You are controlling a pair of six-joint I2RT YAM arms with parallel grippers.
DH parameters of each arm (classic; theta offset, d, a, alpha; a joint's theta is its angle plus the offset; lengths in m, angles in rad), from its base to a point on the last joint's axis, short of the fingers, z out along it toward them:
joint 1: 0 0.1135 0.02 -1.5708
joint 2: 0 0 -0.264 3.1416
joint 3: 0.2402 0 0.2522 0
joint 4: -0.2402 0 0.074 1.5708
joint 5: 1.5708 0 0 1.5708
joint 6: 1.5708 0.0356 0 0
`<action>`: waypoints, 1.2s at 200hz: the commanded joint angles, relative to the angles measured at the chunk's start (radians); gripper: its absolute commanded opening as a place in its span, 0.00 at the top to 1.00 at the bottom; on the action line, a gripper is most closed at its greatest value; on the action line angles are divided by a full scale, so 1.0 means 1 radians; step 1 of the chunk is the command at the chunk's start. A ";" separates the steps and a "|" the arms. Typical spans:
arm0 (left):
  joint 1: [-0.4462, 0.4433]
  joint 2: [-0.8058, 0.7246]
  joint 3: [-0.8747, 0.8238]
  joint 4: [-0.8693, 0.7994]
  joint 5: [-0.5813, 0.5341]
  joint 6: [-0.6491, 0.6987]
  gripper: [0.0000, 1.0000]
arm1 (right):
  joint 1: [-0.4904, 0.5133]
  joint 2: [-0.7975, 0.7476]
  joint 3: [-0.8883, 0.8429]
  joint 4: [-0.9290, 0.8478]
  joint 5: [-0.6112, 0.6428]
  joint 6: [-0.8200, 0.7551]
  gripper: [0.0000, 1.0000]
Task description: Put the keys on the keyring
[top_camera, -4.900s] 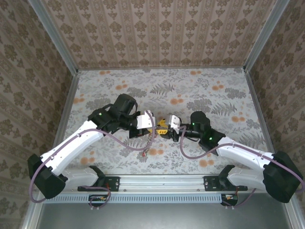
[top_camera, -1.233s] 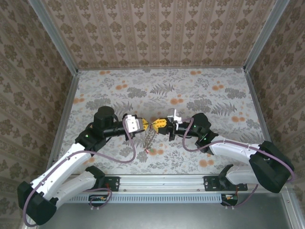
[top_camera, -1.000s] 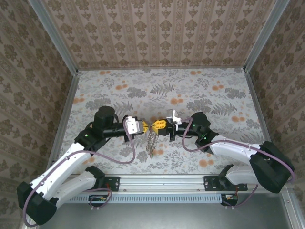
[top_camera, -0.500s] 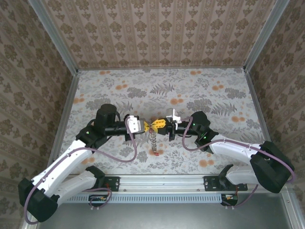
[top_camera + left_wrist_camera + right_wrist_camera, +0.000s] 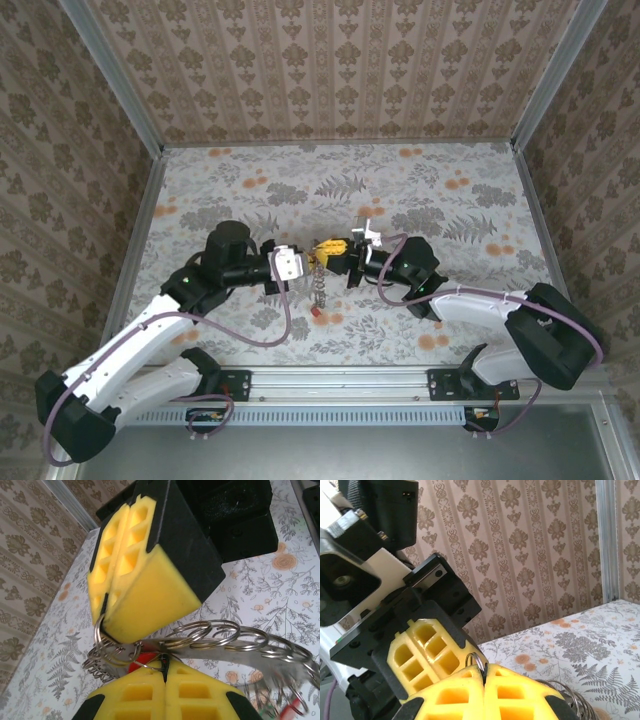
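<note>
The two claws meet tip to tip above the table (image 5: 450,190), about midway between its left and right edges and somewhat nearer the near edge than the far one. The keyring (image 5: 318,285) is between them.

The left claw (image 5: 307,264) is clenched. In its own wrist view, its yellow pads (image 5: 200,695) press together along one seam at the bottom of the picture. A thin wire loop of the keyring (image 5: 220,639) is nipped in that seam.

The right claw (image 5: 333,259) is clenched as well. From the left wrist it appears as a yellow block above, the right claw (image 5: 103,617), with its pads closed. A small ring at the end of the keyring is caught at its tip. The right wrist view agrees: the right claw (image 5: 484,680) has its pads tight together and a ring pokes up out of the seam. The left claw (image 5: 427,652) sits just beyond it, almost touching.

From the grip, the keyring runs out as a row of overlapping steel rings, and part of its coil (image 5: 572,700) shows at the lower right of the right wrist view. From above, the rest of the chain hangs down toward the near edge. A red key (image 5: 316,310) is at its lowest end, and I cannot tell whether that key touches the table. A red key head (image 5: 145,659) sits just beside the left claw's pads.
</note>
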 commanded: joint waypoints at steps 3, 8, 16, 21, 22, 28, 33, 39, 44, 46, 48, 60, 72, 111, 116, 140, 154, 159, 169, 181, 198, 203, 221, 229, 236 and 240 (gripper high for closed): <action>-0.024 0.002 0.006 -0.015 0.045 -0.047 0.79 | 0.016 0.009 0.006 0.151 0.101 0.021 1.00; -0.020 -0.008 0.003 -0.006 0.048 -0.059 0.76 | 0.018 0.011 0.002 0.149 0.104 0.016 1.00; -0.008 -0.033 -0.008 0.016 0.064 -0.088 0.73 | 0.019 0.011 -0.005 0.148 0.107 0.007 1.00; 0.002 -0.052 -0.016 0.028 0.079 -0.104 0.71 | 0.020 0.009 -0.008 0.147 0.107 0.002 1.00; 0.005 -0.056 -0.016 0.029 0.080 -0.109 0.71 | 0.019 0.009 -0.009 0.147 0.106 0.001 1.00; 0.018 -0.078 -0.023 0.043 0.084 -0.133 0.69 | 0.020 0.007 -0.013 0.143 0.104 -0.009 1.00; 0.028 -0.095 -0.028 0.048 0.088 -0.150 0.68 | 0.019 0.004 -0.016 0.137 0.100 -0.017 1.00; 0.044 -0.114 -0.032 0.046 0.093 -0.166 0.68 | 0.019 -0.001 -0.018 0.126 0.095 -0.030 1.00; 0.058 -0.129 -0.035 0.038 0.096 -0.175 0.67 | 0.019 -0.006 -0.020 0.113 0.089 -0.040 1.00; 0.064 -0.133 -0.035 0.035 0.098 -0.177 0.67 | 0.019 -0.008 -0.021 0.108 0.088 -0.044 1.00; 0.070 -0.137 -0.036 0.032 0.102 -0.179 0.67 | 0.020 -0.011 -0.022 0.103 0.086 -0.048 1.00; 0.106 -0.160 -0.037 -0.001 0.124 -0.182 0.67 | 0.019 -0.022 -0.022 0.081 0.070 -0.073 1.00; 0.128 -0.169 -0.031 -0.029 0.133 -0.177 0.66 | 0.020 -0.029 -0.015 0.059 0.041 -0.096 1.00; 0.169 -0.153 0.008 -0.073 0.189 -0.175 0.64 | 0.019 -0.026 0.005 0.041 -0.030 -0.116 1.00; 0.176 -0.148 0.010 -0.068 0.199 -0.180 0.63 | 0.019 -0.026 0.006 0.042 -0.034 -0.117 1.00; 0.183 -0.110 0.018 -0.025 0.250 -0.224 0.61 | 0.019 -0.020 0.015 0.035 -0.054 -0.119 1.00; 0.184 -0.084 0.024 -0.004 0.285 -0.241 0.61 | 0.019 -0.021 0.018 0.026 -0.061 -0.124 1.00; 0.185 -0.077 0.026 0.003 0.294 -0.247 0.61 | 0.020 -0.020 0.017 0.027 -0.061 -0.125 1.00; 0.185 -0.064 0.027 0.013 0.316 -0.258 0.60 | 0.019 -0.023 0.018 0.027 -0.062 -0.127 1.00; 0.185 -0.041 0.039 0.015 0.354 -0.268 0.60 | 0.020 -0.026 0.019 0.019 -0.067 -0.133 1.00; 0.185 -0.007 0.061 -0.006 0.410 -0.265 0.63 | 0.019 -0.032 0.020 0.003 -0.071 -0.145 1.00; 0.185 0.001 0.064 -0.016 0.419 -0.258 0.64 | 0.019 -0.033 0.020 0.003 -0.069 -0.147 1.00; 0.185 0.018 0.067 -0.036 0.420 -0.251 0.65 | 0.019 -0.033 0.021 0.007 -0.071 -0.151 1.00; 0.185 0.023 0.065 -0.035 0.422 -0.253 0.66 | 0.019 -0.031 0.023 0.011 -0.074 -0.150 1.00; 0.183 0.028 0.065 -0.033 0.426 -0.255 0.69 | 0.020 -0.029 0.024 0.016 -0.075 -0.149 1.00; 0.184 0.029 0.066 -0.035 0.426 -0.254 0.71 | 0.020 -0.030 0.024 0.019 -0.075 -0.151 1.00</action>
